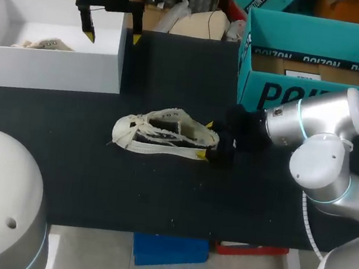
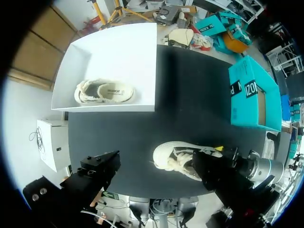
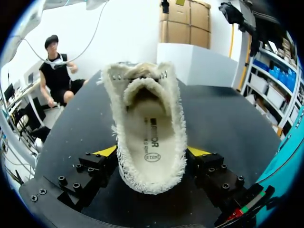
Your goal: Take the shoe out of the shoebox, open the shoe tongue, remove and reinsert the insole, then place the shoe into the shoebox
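A cream shoe (image 1: 165, 132) with a frayed rim lies on the black table (image 1: 92, 182), toe to the left and heel to the right. My right gripper (image 1: 205, 139) is shut on its heel, one yellow tip on each side. From the right wrist, the shoe (image 3: 148, 137) points away between the fingers (image 3: 105, 152), and its insole (image 3: 151, 142) shows inside. My left gripper (image 1: 111, 33) hangs open and empty, high over the table near the white shoebox (image 1: 55, 70). From the left wrist, a second cream shoe (image 2: 104, 92) lies in the shoebox (image 2: 142, 57), far ahead of the left gripper.
A teal box (image 1: 306, 92) stands open at the back right, just behind my right arm (image 1: 315, 120). The teal box (image 2: 254, 95) and the shoe on the table (image 2: 178, 159) also show in the left wrist view. Clutter lies beyond the table's far edge.
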You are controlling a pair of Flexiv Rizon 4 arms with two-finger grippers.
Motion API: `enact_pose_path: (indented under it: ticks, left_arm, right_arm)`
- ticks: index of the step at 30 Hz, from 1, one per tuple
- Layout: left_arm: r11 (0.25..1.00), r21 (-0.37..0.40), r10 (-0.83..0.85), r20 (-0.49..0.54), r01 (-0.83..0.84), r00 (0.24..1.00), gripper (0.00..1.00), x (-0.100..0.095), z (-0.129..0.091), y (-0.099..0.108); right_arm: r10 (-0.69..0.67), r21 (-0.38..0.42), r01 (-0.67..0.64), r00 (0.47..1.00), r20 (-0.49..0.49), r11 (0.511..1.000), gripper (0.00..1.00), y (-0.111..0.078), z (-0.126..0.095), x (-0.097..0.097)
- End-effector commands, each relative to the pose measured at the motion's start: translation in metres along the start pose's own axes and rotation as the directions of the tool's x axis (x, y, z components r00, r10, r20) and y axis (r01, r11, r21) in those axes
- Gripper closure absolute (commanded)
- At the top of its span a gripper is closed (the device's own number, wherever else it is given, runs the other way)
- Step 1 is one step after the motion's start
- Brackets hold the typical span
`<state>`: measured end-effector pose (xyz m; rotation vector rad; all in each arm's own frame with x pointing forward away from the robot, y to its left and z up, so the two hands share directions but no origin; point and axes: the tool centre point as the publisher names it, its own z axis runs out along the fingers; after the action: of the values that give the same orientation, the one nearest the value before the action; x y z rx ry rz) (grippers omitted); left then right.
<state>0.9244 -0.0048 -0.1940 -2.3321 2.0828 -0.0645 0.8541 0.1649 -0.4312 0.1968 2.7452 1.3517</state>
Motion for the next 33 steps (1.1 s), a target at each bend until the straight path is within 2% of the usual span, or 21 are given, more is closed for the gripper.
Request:
enact_pose_path:
  ticks: [1, 5, 7, 8, 10, 14, 16, 18, 21, 33]
  left_arm:
    - [1.0, 0.003, 0.0, -0.002, 0.0, 1.0, 0.0, -0.001, 0.001, 0.001]
    - [1.0, 0.003, 0.0, -0.002, 0.0, 1.0, 0.0, -0.001, 0.001, 0.001]
    - [0.993, 0.095, -0.079, 0.051, 0.074, 0.996, 0.0, -0.003, -0.001, 0.001]
    - [0.989, 0.121, -0.089, 0.047, 0.083, 0.995, 0.0, 0.0, -0.004, 0.006]
    - [0.979, 0.173, -0.12, 0.049, 0.11, 0.992, 0.0, 0.012, -0.01, 0.017]
    - [0.976, 0.197, -0.098, 0.012, 0.094, 0.995, 0.0, 0.039, -0.018, 0.038]
    - [0.973, 0.218, -0.079, 0.03, 0.07, 0.996, 0.0, 0.054, -0.016, 0.049]
    - [0.974, 0.222, -0.043, 0.045, 0.032, 0.998, 0.0, 0.067, -0.013, 0.062]
    - [0.982, 0.189, 0.019, 0.052, -0.028, 0.998, 0.0, 0.079, -0.005, 0.076]
    - [0.986, 0.09, 0.125, 0.143, -0.139, 0.982, 0.0, 0.103, 0.044, 0.103]
  right_arm:
    - [0.001, 0.002, -0.001, 1.0, 0.001, 1.0, 1.0, 0.0, 0.001, 0.0]
    - [0.001, 0.002, -0.001, 1.0, 0.001, 1.0, 1.0, 0.0, 0.001, 0.0]
    - [0.001, 0.002, -0.001, 1.0, 0.001, 1.0, 1.0, 0.0, 0.001, 0.0]
    - [0.001, 0.002, -0.001, 1.0, 0.001, 1.0, 1.0, 0.0, 0.001, 0.0]
    - [0.001, 0.002, -0.001, 1.0, 0.001, 1.0, 1.0, 0.0, 0.001, 0.0]
    - [0.001, 0.002, -0.001, 1.0, 0.001, 1.0, 1.0, 0.0, 0.001, 0.0]
    - [0.001, 0.002, -0.001, 1.0, 0.001, 1.0, 1.0, 0.0, 0.001, 0.0]
    - [0.001, 0.002, -0.001, 1.0, 0.001, 1.0, 1.0, 0.0, 0.001, 0.0]
    - [0.001, 0.002, -0.001, 1.0, 0.001, 1.0, 1.0, 0.0, 0.001, 0.0]
    - [0.001, 0.002, -0.001, 1.0, 0.001, 1.0, 1.0, 0.0, 0.001, 0.0]
